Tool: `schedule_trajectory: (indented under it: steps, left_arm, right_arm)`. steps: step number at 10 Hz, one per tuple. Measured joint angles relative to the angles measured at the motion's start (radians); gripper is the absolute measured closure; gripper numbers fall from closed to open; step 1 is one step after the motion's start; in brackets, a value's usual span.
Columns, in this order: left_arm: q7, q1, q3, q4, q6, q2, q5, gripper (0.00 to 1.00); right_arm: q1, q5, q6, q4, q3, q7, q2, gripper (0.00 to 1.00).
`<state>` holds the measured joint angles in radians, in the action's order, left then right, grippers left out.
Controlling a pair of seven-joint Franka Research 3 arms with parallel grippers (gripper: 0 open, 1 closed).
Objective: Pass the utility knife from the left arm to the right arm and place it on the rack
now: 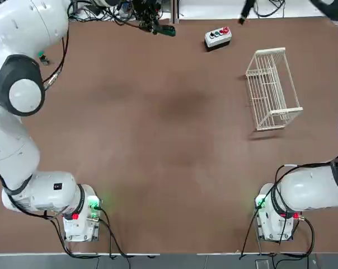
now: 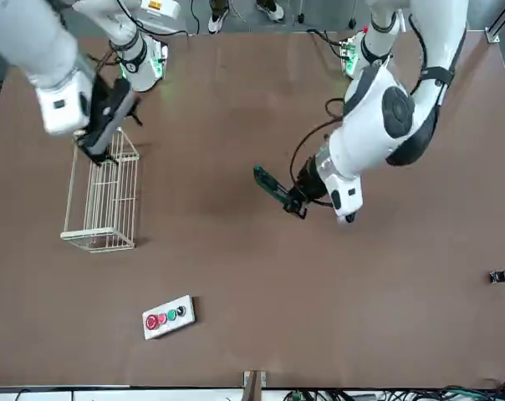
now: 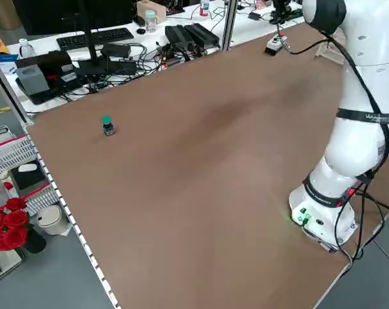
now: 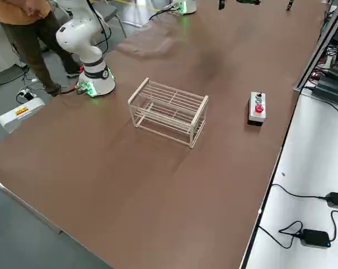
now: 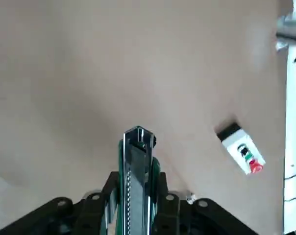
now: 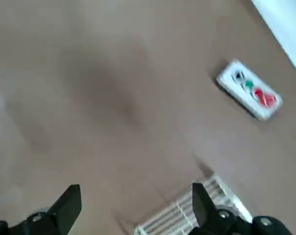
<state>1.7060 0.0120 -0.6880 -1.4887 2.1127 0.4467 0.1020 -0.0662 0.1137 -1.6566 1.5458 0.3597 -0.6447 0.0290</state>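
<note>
Dark green, stiff and probably light, the utility knife (image 2: 270, 185), pinched mid-frame by the left gripper (image 2: 296, 203), offers its free tip to the spread-fingered right gripper (image 2: 98, 146) at upper left.

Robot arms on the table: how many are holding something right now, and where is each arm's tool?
1. The left tool grips the utility knife raised above mid-table. The right tool is open and empty, hovering over the rack.

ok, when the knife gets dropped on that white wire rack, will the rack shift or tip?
Probably light: the white wire rack is thin bars around open space, so a nudge could slide it on the smooth brown table. Tipping looks unlikely, since it sits low and wide. The slim dark green utility knife, held in the left gripper, might slip between the bars if laid along them.
</note>
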Motion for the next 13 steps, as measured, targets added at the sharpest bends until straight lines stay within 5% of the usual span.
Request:
schedule_trajectory:
  steps: [3,8,13]
  left_arm:
    - [0.067,0.080,0.001,0.002,0.000,0.002,-0.007,0.66]
    - [0.132,0.143,0.002,0.010,0.000,0.004,-0.033,0.66]
    - [0.117,0.122,-0.005,0.018,-0.018,0.004,0.003,0.66]
  right_arm:
    - [-0.009,0.006,-0.033,-0.056,0.158,0.027,0.031,0.00]
    - [-0.088,-0.134,-0.119,-0.103,0.290,0.245,0.165,0.00]
    - [-0.139,-0.213,-0.163,-0.092,0.313,0.430,0.218,0.00]
